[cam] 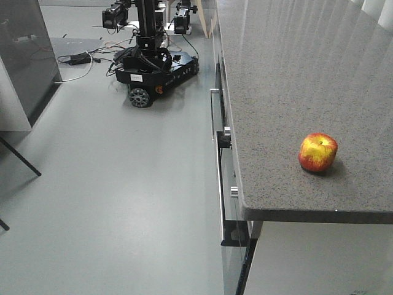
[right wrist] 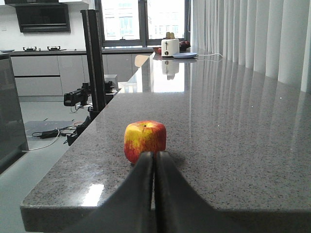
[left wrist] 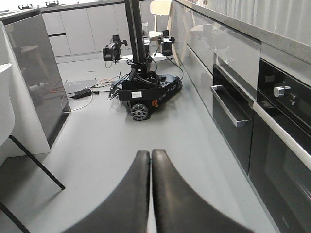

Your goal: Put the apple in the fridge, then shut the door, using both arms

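Note:
The red and yellow apple (cam: 318, 152) sits on the speckled grey counter (cam: 288, 67), close to its near right end. In the right wrist view the apple (right wrist: 145, 138) is straight ahead, and my right gripper (right wrist: 155, 154) is shut and empty, its tips well above counter height. My left gripper (left wrist: 150, 153) is also shut and empty, held a little above counter height over the grey floor in the aisle. Neither arm shows in the exterior view. The fridge and its door are out of view.
A black wheeled robot base with a mast (cam: 153, 67) stands down the aisle, with cables (cam: 80, 58) on the floor beside it. Oven fronts with bar handles (left wrist: 233, 111) line the counter's side. A glossy dark grey cabinet (cam: 24, 61) is at the left. A toaster (right wrist: 170, 47) stands far along the counter.

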You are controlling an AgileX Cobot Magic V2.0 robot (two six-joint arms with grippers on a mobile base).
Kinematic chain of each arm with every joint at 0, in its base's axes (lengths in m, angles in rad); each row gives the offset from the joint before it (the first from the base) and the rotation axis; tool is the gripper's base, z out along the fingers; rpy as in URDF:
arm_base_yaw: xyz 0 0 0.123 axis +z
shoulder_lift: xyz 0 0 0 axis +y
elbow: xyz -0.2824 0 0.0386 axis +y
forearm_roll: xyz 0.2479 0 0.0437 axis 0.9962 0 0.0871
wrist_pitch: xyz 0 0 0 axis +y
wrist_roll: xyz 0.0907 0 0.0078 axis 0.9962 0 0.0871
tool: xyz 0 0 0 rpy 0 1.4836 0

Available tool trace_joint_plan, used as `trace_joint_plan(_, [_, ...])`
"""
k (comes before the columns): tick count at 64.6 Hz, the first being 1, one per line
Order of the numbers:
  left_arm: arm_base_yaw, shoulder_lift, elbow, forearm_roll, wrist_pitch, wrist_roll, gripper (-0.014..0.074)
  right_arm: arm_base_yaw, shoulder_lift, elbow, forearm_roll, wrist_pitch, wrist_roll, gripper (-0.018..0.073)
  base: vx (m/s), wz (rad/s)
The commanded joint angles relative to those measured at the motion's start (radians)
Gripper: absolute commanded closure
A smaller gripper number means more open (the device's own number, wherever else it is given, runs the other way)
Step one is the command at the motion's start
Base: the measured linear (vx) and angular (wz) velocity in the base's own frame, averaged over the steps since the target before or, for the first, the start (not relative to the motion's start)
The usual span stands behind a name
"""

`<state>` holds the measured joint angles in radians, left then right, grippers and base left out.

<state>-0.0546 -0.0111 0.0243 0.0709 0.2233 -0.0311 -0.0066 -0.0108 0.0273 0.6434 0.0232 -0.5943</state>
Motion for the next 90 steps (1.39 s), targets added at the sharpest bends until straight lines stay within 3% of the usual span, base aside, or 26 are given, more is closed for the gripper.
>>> trace_joint_plan(1, [-0.003, -0.015, 0.029, 0.000, -0.079, -0.001, 0.0602, -0.005, -0.005, 0.001, -0.002, -0.053, 0.000, 0.0564, 0.00, 0.00])
trace_joint_plan(63, [-0.003, -0.015, 0.029, 0.000, -0.079, -0.001, 0.0602, -0.005, -0.005, 0.001, 0.001, -0.056, 0.002, 0.0564, 0.00, 0.00])
trace_joint_plan(73, [-0.003, -0.015, 0.029, 0.000, -0.079, -0.001, 0.0602, -0.005, -0.005, -0.001, 0.110, -0.057, 0.006, 0.0564, 0.00, 0.00])
trace_joint_plan(82, [-0.003, -0.015, 0.029, 0.000, -0.079, -0.001, 0.0602, -0.005, -0.005, -0.001, 0.354, -0.101, 0.044, 0.0564, 0.00, 0.00])
trace_joint_plan(90, [-0.003, -0.015, 0.029, 0.000, -0.079, -0.001, 0.0602, -0.005, -0.005, -0.038, 0.379, -0.059, -0.027, 0.0564, 0.00, 0.00])
